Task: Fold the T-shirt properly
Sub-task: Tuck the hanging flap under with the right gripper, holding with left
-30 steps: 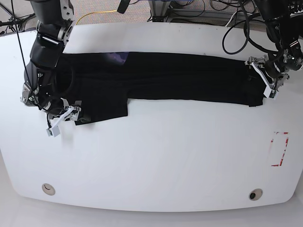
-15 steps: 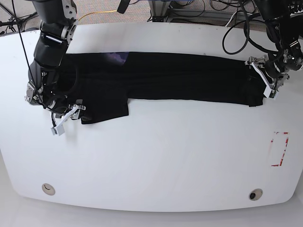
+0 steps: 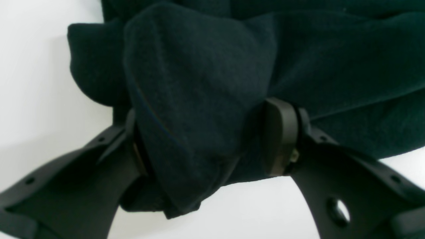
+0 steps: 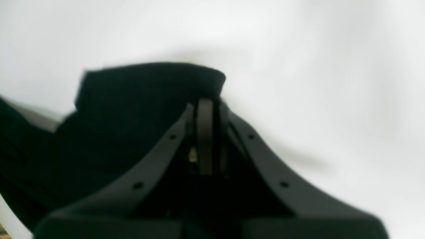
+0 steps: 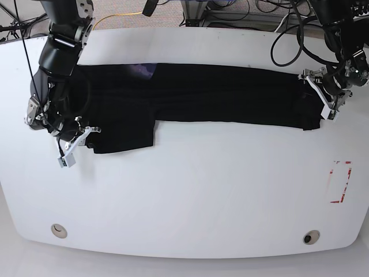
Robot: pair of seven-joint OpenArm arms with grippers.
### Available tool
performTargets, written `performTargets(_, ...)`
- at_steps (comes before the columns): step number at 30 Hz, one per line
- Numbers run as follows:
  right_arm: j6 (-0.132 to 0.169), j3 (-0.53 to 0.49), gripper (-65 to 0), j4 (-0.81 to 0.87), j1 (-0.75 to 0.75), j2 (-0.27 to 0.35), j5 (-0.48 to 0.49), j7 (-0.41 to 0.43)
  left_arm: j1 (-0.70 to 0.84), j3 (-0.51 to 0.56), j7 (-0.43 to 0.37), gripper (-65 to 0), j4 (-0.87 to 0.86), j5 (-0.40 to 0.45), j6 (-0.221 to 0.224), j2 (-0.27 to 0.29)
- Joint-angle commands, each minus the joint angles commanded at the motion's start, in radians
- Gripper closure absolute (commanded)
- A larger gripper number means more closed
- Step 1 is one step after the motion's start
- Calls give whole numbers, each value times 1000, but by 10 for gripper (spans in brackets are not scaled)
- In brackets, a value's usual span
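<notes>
The black T-shirt (image 5: 230, 95) lies stretched in a long band across the back of the white table (image 5: 190, 196), with a sleeve part hanging lower at the left and a purplish patch (image 5: 143, 70) near the top edge. My left gripper (image 5: 324, 103) holds the shirt's right end; in the left wrist view (image 3: 206, 132) a thick bunch of the shirt's cloth (image 3: 199, 83) sits between its jaws. My right gripper (image 5: 75, 144) grips the left end; in the right wrist view (image 4: 206, 106) its jaws are pressed together on the shirt's edge (image 4: 132, 109).
A red-and-white marker (image 5: 340, 182) lies near the table's right edge. Two round holes (image 5: 58, 230) (image 5: 311, 237) sit near the front edge. Cables, one yellow (image 5: 115, 18), run behind the table.
My right gripper shifted right, then back left and slightly down, dragging the lower sleeve part with it. My left gripper and the shirt's right end stayed put.
</notes>
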Motion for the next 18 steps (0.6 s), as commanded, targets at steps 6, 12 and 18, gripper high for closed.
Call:
performTargets(6, 0, 114, 0, 279, -133, -38, 95, -144, 2, 0, 0, -414, -2, 2, 0, 0)
performTargets(12, 0, 173, 0, 437, -295, -40, 218, -190, 5, 0, 0, -414, -2, 2, 0, 0)
performTargets(18, 0, 232, 0, 503, -427, -41, 287, -193, 6, 0, 2, -414, -2, 2, 0, 0)
